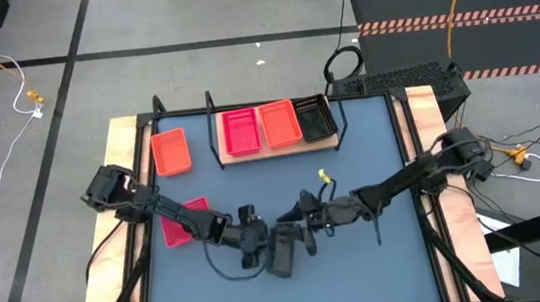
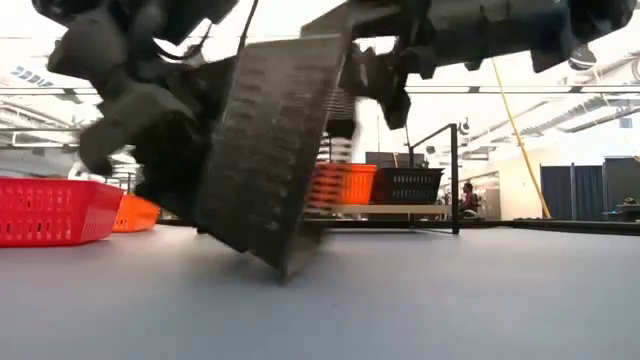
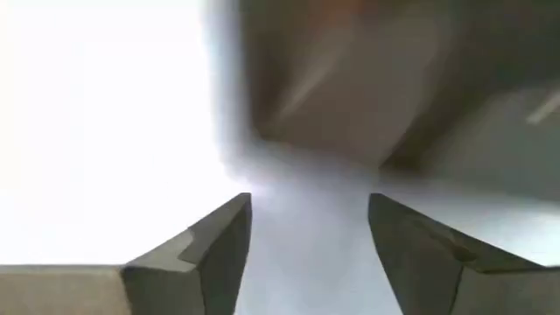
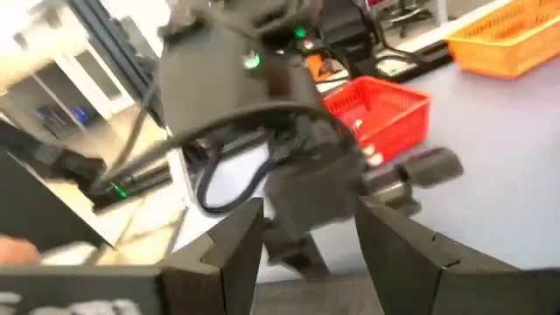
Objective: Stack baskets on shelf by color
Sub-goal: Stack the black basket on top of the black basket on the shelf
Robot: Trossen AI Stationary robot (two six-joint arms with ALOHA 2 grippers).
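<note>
A black basket (image 1: 286, 253) stands steeply tilted near the table's front middle, with its lower edge (image 2: 285, 268) on the tabletop. My right gripper (image 1: 308, 229) is at its right side, its fingers (image 4: 236, 249) on either side of a dark part. My left gripper (image 1: 251, 238) is close at the basket's left side, and its fingers are apart (image 3: 311, 227). The shelf (image 1: 330, 143) at the back holds a pinkish-red basket (image 1: 241, 131), an orange one (image 1: 279, 123) and a black one (image 1: 314, 118). My right gripper meets the black basket near its raised upper end (image 2: 335, 40), coming level from the table's right. A dark part (image 4: 306, 219) sits between its two fingers; which part it is, I cannot tell. The basket is tilted, with its lower edge on the table.
An orange basket (image 1: 171, 151) rests on the table at the back left. A pinkish-red basket (image 1: 182, 226) lies at the left, partly under my left arm; it also shows in the low view (image 2: 55, 210). The shelf's black wire frame (image 2: 455, 175) stands up at the back.
</note>
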